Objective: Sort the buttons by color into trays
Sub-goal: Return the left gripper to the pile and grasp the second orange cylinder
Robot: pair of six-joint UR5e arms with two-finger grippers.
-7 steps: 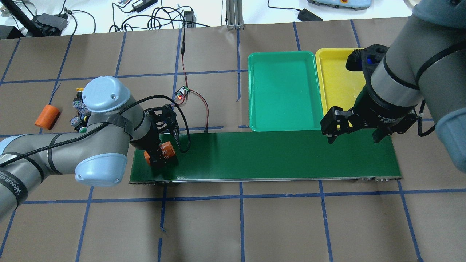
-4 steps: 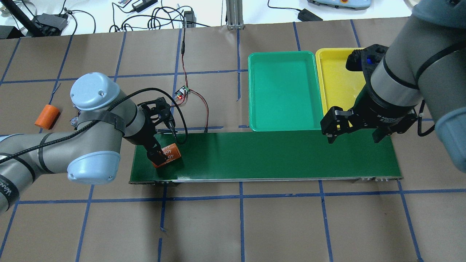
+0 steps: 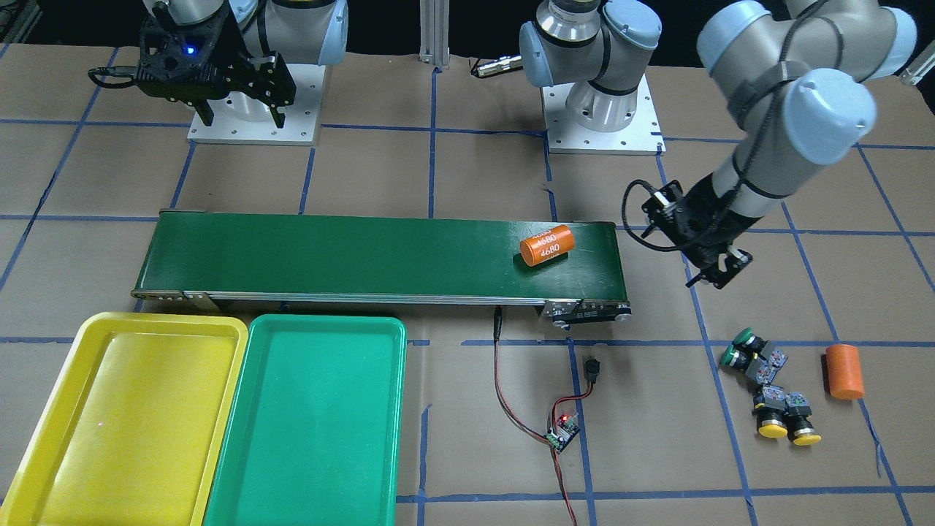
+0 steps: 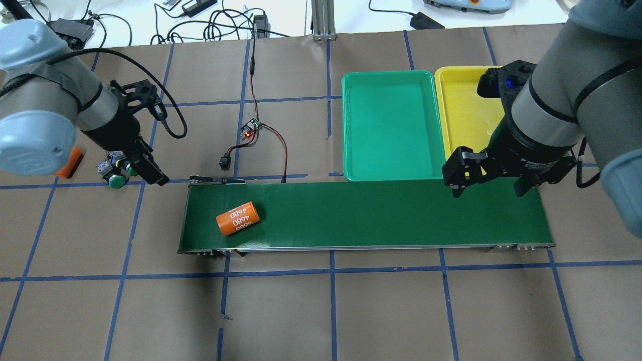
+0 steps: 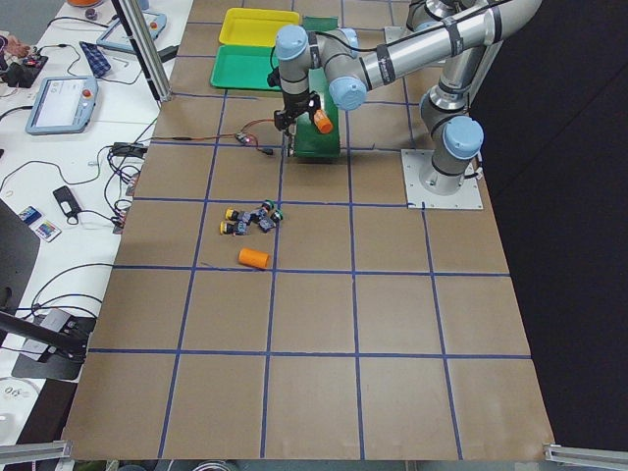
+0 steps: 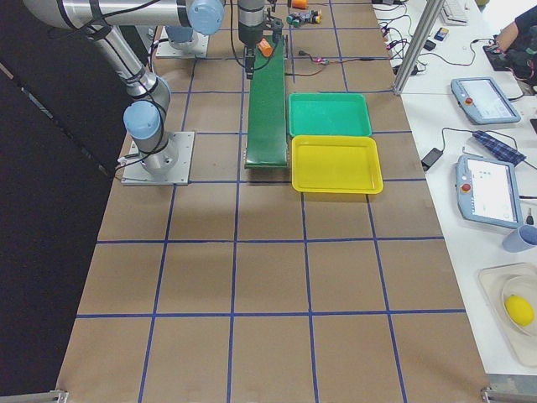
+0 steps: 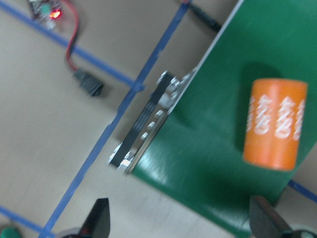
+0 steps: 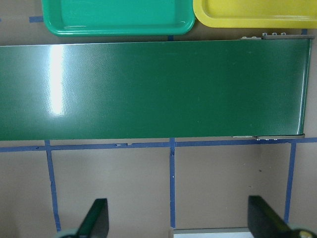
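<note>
Left tool is wide open with nothing between the fingers. It hangs over the bare table just off the left end of the conveyor belt, near the buttons. Right tool is equally wide open and empty, above the belt's right end.

Visibility:
- Overhead: the left arm covers most of the button cluster, and only one green cap shows clearly. The plain orange cylinder is mostly behind the elbow.
- The right arm hides the right part of the yellow tray.
- Front view: both trays run off the bottom of the frame.
- Left wrist view is blurred, and the side views are too small for button detail.

Buttons: all four sit in a tight cluster toward the table's left end, on the operators' side of the belt. Two have green caps and two have yellow, on black-grey bodies. How each one lies is hard to tell.

Green tray and yellow tray sit side by side at the operators' edge, toward the right end, both empty. The 4680 cylinder lies on the belt's left end.
</note>
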